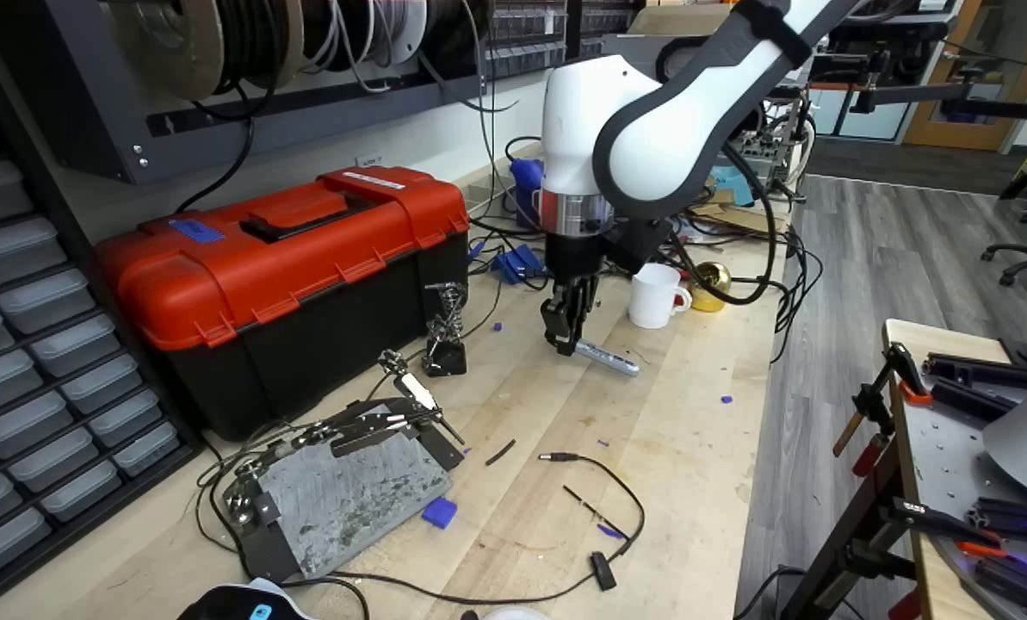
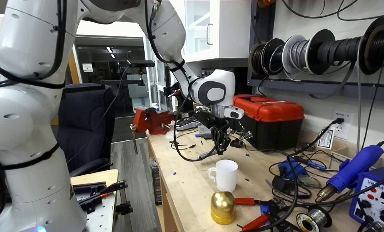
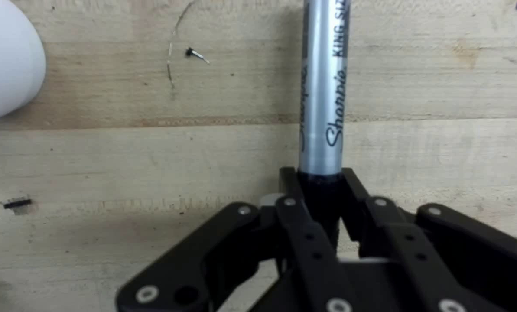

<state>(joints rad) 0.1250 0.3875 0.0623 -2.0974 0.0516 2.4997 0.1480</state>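
The gripper (image 3: 320,184) is closed on the marker (image 1: 608,357). Its 2 fingers (image 3: 289,184) bear on opposite sides of the black cap (image 3: 321,197), the gap between them being taken up by the cap. The silver barrel (image 3: 323,104) projects from the fingertips; in the wrist view it runs to the top edge, with the lettering "Sharpie" and part of "KING SIZE" legible. The marker is located over the workbench (image 1: 694,448), near the white mug (image 2: 226,175) and apart from it; whether the marker touches the bench surface cannot be determined. The mug stands upright, its handle facing the outer edge of the bench. A gold dome-shaped item (image 2: 223,207) is positioned near the mug. In both exterior views, a black toolbox (image 1: 306,301) with a red lid (image 1: 289,241) stands on the bench, with 1 small metal stand (image 1: 446,331) beside it. A tilted gray plate (image 1: 349,499) and a black cable (image 1: 638,508) with a plug (image 1: 558,457) occupy the same bench, well apart from the gripper.
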